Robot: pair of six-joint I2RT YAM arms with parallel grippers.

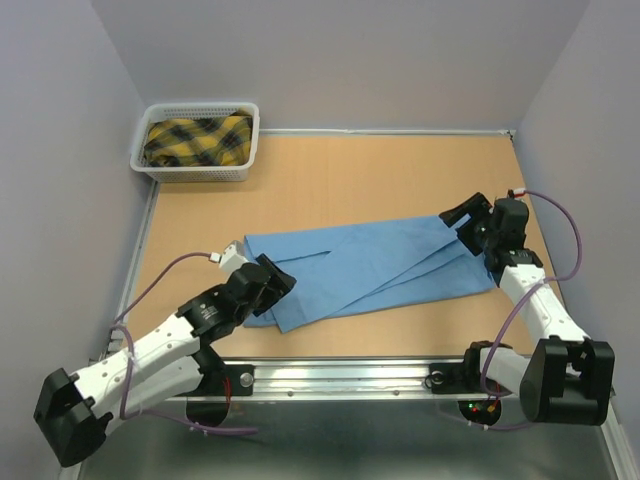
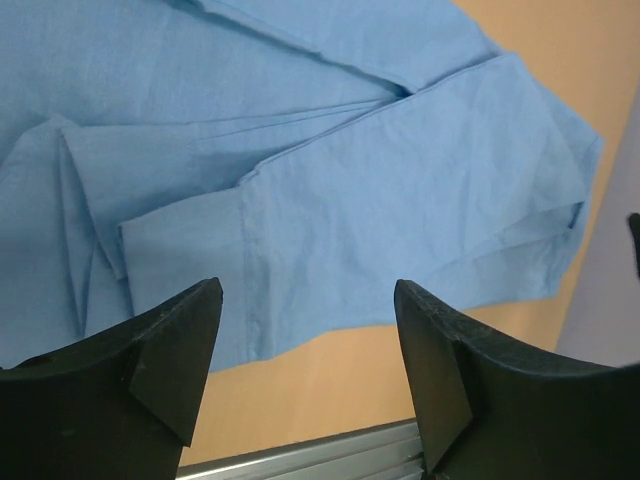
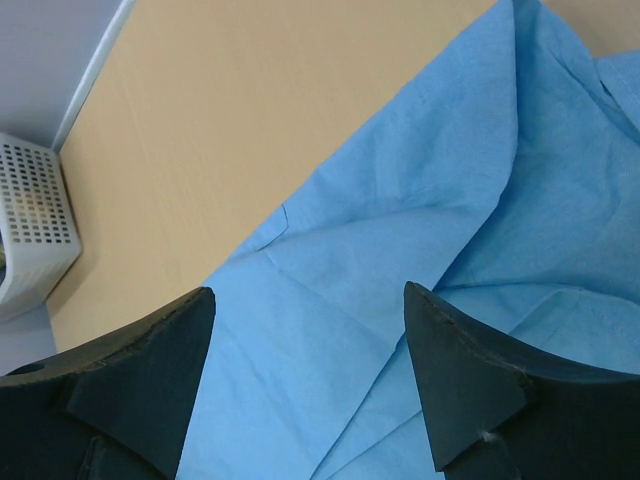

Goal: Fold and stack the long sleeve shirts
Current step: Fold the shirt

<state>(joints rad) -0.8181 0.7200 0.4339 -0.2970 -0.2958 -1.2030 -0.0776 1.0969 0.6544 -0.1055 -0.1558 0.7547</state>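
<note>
A light blue long sleeve shirt (image 1: 370, 265) lies folded into a long band across the middle of the table, sleeves laid over it. My left gripper (image 1: 272, 281) is open and empty, hovering over the shirt's left end; its view shows a cuffed sleeve (image 2: 330, 200) and the shirt's near edge above bare table. My right gripper (image 1: 462, 220) is open and empty, hovering over the shirt's right end; its view shows layered folds of the shirt (image 3: 400, 250) between the fingers.
A white basket (image 1: 155, 165) at the far left corner holds a yellow and black plaid cloth (image 1: 198, 140); it also shows in the right wrist view (image 3: 30, 230). A metal rail (image 1: 340, 376) runs along the near edge. Walls enclose the table.
</note>
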